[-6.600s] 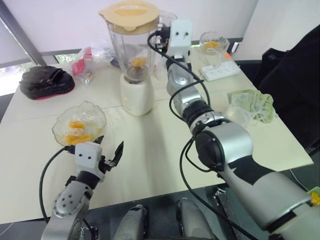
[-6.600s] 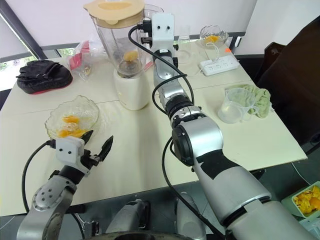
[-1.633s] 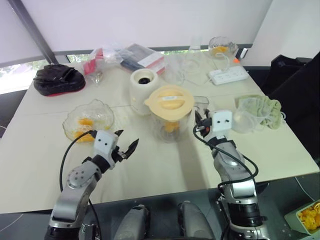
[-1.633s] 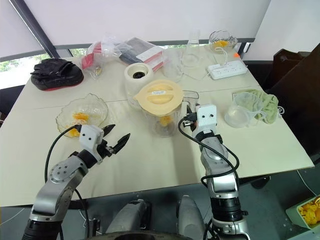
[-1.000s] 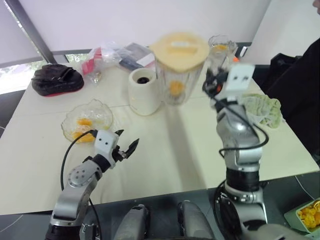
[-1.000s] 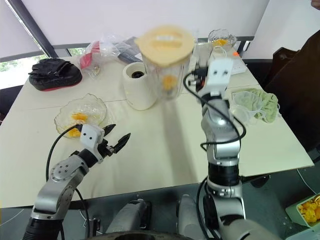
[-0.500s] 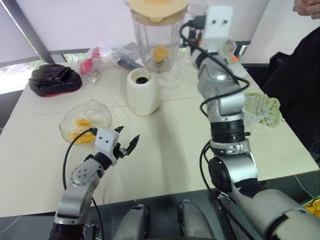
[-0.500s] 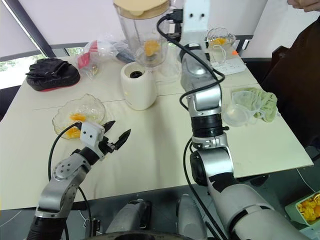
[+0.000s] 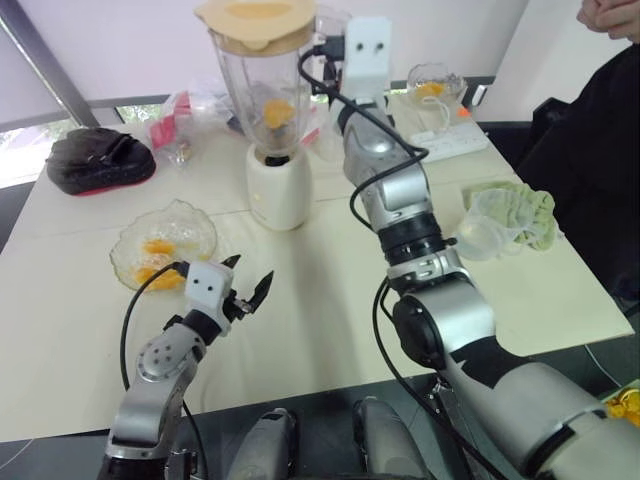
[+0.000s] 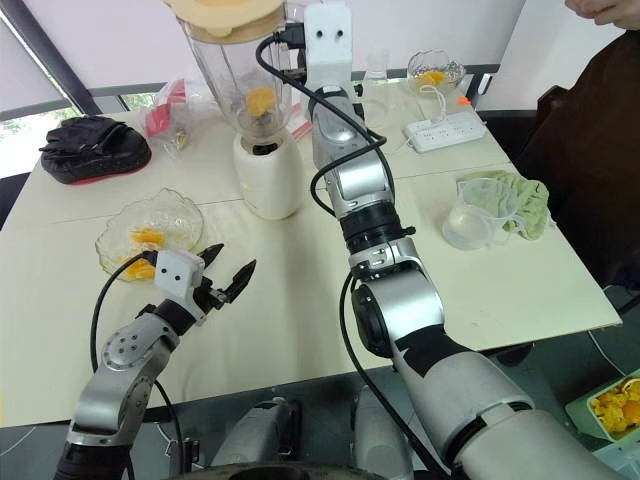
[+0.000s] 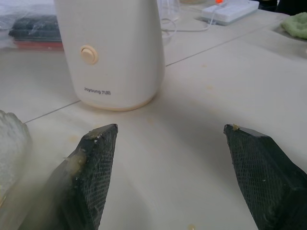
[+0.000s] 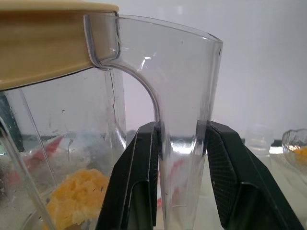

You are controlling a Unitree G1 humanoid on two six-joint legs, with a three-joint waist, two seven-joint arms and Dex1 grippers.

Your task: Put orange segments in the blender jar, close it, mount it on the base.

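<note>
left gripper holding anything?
No, the left gripper has its fingers spread wide, with bare table between them.

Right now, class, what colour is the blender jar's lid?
The lid is pale peach-yellow, clearest in the left eye view.

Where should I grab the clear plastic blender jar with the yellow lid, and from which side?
By its clear handle, from the robot's right, where the right gripper clamps it: that narrow upright strip fits between its fingers; the jar body looks too wide.
</note>
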